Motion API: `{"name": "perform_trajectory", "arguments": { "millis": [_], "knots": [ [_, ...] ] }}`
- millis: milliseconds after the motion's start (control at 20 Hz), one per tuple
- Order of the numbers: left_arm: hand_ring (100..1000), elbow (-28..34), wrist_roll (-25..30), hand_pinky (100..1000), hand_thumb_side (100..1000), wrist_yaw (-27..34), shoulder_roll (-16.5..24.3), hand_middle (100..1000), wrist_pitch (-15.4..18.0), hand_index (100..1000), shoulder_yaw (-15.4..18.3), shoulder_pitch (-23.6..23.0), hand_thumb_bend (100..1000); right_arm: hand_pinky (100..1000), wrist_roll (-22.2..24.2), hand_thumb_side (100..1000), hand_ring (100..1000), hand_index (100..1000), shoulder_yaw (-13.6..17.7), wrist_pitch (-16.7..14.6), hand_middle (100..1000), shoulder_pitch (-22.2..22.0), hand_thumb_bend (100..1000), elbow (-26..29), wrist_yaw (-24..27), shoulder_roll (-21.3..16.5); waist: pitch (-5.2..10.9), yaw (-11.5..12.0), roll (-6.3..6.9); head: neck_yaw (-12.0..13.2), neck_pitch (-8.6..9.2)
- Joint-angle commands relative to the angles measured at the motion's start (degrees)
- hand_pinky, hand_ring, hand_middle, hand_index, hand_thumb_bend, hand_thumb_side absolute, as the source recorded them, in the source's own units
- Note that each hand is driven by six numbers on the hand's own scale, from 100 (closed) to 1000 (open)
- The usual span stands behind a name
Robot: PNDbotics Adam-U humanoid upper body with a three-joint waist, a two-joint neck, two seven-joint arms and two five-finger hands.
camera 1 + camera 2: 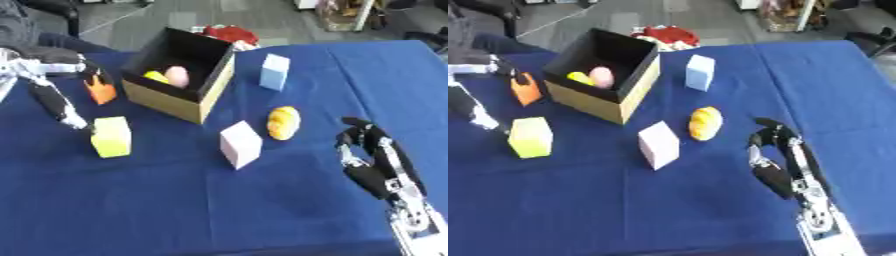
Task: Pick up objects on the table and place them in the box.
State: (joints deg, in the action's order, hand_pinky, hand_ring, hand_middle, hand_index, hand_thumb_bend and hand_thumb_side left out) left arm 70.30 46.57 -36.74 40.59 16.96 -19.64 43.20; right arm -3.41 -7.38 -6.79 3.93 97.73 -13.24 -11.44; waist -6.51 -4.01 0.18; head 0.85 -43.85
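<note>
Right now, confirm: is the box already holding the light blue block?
No. The light blue block stands on the blue tablecloth beside the box, not inside.

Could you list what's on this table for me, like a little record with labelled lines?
Table: blue cloth
Box: black inside, tan outside, open top
In box: pink egg shape, yellow item
Loose blocks: yellow-green block, pink block, light blue block
Other loose items: orange-yellow bread-like item, orange object
Left robot hand: beside yellow-green block
Right robot hand: lower right, holding nothing
</note>
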Motion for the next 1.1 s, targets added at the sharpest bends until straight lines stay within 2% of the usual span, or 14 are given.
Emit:
{"name": "perform_trajectory", "arguments": {
  "millis": [50,250,500,800,900,1100],
  "knots": [
    [759,-0.98,5.39,815,371,-1.15,0.92,771,4.72,882,-0.08,0.54,680,807,-0.03,302,585,821,0.37,-0.17,575,0.23,100,0.64,-0.34,-1.07,1.45,-0.03,0.74,-0.02,-0.2],
    [753,-2.6,4.68,810,340,-3.01,-0.62,765,3.3,876,0.49,0.62,667,807,0.0,302,585,821,0.34,-0.18,575,0.23,100,0.63,-0.27,-1.03,1.41,0.04,0.58,-0.02,-0.25],
    [751,-3.55,3.38,807,327,-4.41,-2.35,762,3.05,873,-0.1,1.04,654,807,0.02,302,585,821,0.33,-0.17,574,0.21,100,0.58,-0.18,-1.0,1.33,0.02,0.42,0.06,-0.26],
    [734,-4.61,-1.13,785,280,-9.13,-3.85,745,2.24,856,-0.38,0.77,617,807,0.09,301,585,821,0.31,-0.19,574,0.21,100,0.55,-0.12,-0.94,1.26,-0.07,0.42,0.04,-0.26],
    [687,-5.06,-3.27,750,243,-10.46,-4.24,690,1.98,818,-0.28,0.58,585,806,0.1,301,585,821,0.31,-0.19,574,0.21,100,0.54,-0.12,-0.92,1.24,-0.12,0.41,0.01,-0.26],
    [546,-5.25,-7.67,642,131,-11.32,-4.49,533,1.2,715,0.03,0.14,467,806,0.09,301,585,820,0.32,-0.17,574,0.21,100,0.48,-0.1,-0.89,1.2,-0.16,0.43,0.03,-0.26]
  ]
}}
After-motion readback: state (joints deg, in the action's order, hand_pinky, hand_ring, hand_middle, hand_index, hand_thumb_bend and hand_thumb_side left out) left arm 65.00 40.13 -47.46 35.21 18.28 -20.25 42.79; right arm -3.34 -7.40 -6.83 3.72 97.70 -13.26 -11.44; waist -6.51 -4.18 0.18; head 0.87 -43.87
